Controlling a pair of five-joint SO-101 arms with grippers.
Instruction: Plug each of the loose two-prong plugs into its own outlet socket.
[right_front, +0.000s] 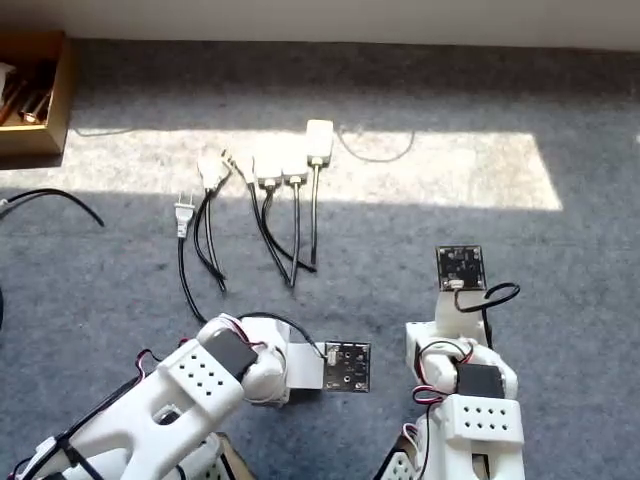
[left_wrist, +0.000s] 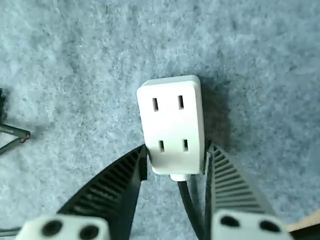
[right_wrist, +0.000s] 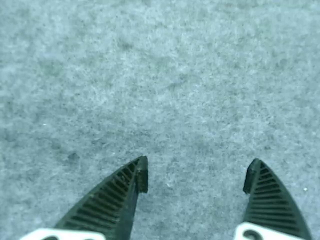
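The left gripper's (left_wrist: 176, 152) black ribbed jaws are closing on the cord end of a white plastic two-outlet socket block (left_wrist: 170, 120), which sits over the grey carpet (right_wrist: 160, 75) with its slots empty; the right gripper (right_wrist: 197, 167) gapes wide, holding nothing; farther off, a white two-prong plug on a black cord (right_front: 183, 212) lies loose beside a row of white blocks (right_front: 290, 160); plugging looks barely begun.

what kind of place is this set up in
Likely an indoor room's floor: grey carpet runs under the cords, a sunlight patch falls across it, and a pale wall edges the far side, with a wooden box near it.
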